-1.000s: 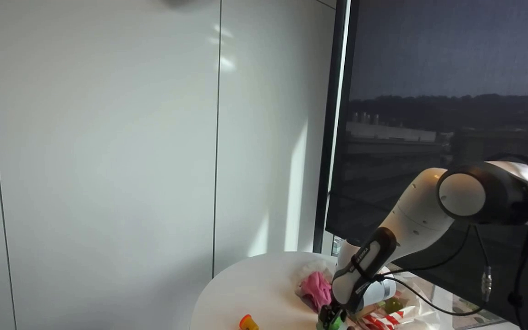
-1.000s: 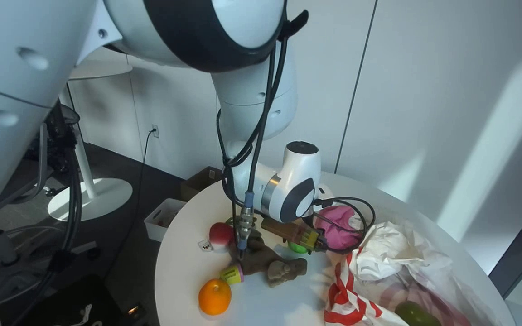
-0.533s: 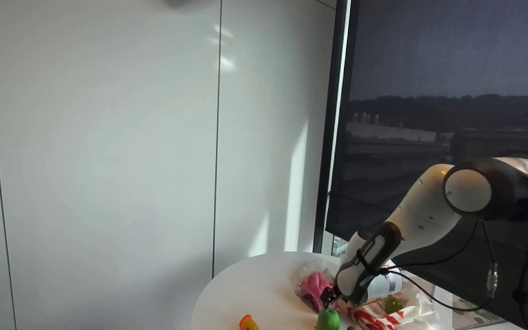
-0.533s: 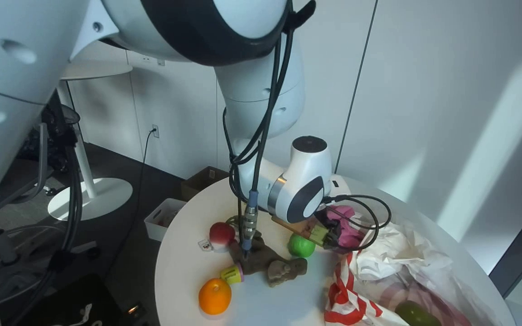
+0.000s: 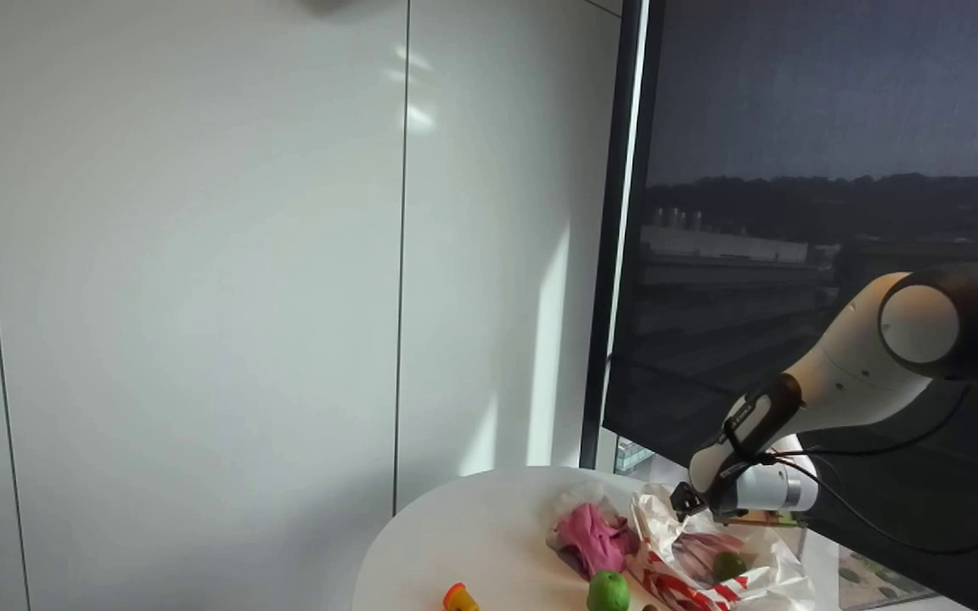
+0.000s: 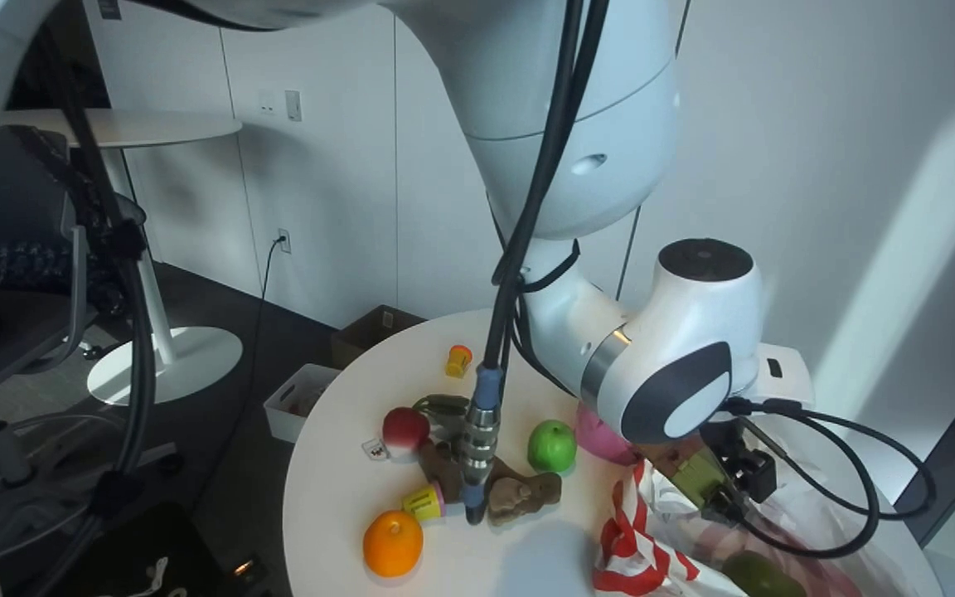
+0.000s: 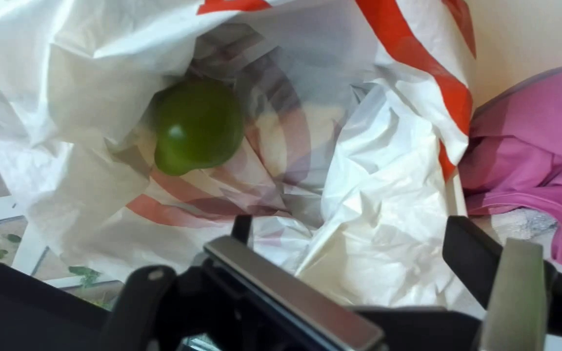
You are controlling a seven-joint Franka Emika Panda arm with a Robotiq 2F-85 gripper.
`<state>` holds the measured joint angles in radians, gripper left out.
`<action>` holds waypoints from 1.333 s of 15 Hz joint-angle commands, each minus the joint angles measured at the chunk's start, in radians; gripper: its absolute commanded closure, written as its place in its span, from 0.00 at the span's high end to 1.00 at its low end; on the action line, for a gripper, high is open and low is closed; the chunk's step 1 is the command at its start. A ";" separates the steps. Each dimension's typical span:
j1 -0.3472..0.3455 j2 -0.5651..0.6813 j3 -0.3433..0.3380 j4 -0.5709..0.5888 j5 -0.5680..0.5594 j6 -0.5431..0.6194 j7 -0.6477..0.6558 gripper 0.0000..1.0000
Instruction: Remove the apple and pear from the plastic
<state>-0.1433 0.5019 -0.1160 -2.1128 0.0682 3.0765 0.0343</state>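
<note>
Running off the frame in both exterior views, my arm (image 6: pixel 569 149) shows only in part. Below it, the round table (image 6: pixel 511 564) loses its bottom edge in both. On that, the plastic bag (image 7: pixel 383 165) leaves the wrist view at top and left. The pink cloth (image 6: pixel 598 438) sits half behind my arm in an exterior view, cropped at right in the wrist view. A brown figure (image 6: pixel 521 501) I can't name, since a hanging cable connector (image 6: pixel 480 439) crosses it.

My gripper (image 7: pixel 354 243) hangs over the bag, fingers (image 7: pixel 471 258) spread wide, plastic showing through the gap; contact with it, can't tell. The green apple (image 5: pixel 608 591) is outside the bag, on the table just beside the cloth, well apart from my gripper. The pear (image 7: pixel 198 124) is inside the bag (dim in there, but readable), beyond the fingertips, nearer the picture's left finger, touching neither.

Counts, going down: one bag, one cloth, one brown figure, one orange (image 6: pixel 393 543), one green apple, one pear, one red fruit (image 6: pixel 405 429), one dark green thing (image 6: pixel 443 404) half lost behind the connector, two yellow tubs (image 6: pixel 424 502), one small card (image 6: pixel 375 449), print too tiny for me.
</note>
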 commanded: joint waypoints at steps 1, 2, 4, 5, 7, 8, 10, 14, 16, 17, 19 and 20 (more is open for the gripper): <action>0.012 0.086 -0.049 0.069 0.014 0.006 0.060 1.00; 0.013 0.110 -0.056 0.086 0.014 -0.004 0.069 1.00; 0.009 0.176 -0.050 0.132 0.017 -0.003 0.080 1.00; 0.007 0.207 -0.047 0.154 0.020 -0.002 0.088 1.00; 0.015 0.274 -0.062 0.206 0.017 0.014 0.100 1.00; 0.041 0.307 -0.098 0.231 0.018 0.044 0.125 1.00; 0.057 0.332 -0.130 0.255 0.027 0.062 0.149 1.00; 0.083 0.365 -0.196 0.292 0.044 0.050 0.189 1.00; 0.079 0.380 -0.201 0.308 0.054 0.034 0.198 1.00; 0.074 0.388 -0.199 0.318 0.058 0.024 0.200 1.00; 0.067 0.406 -0.196 0.337 0.059 0.010 0.202 1.00; 0.067 0.415 -0.197 0.346 0.059 0.011 0.206 1.00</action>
<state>-0.0842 0.8751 -0.2994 -1.8263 0.1053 3.1046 0.2219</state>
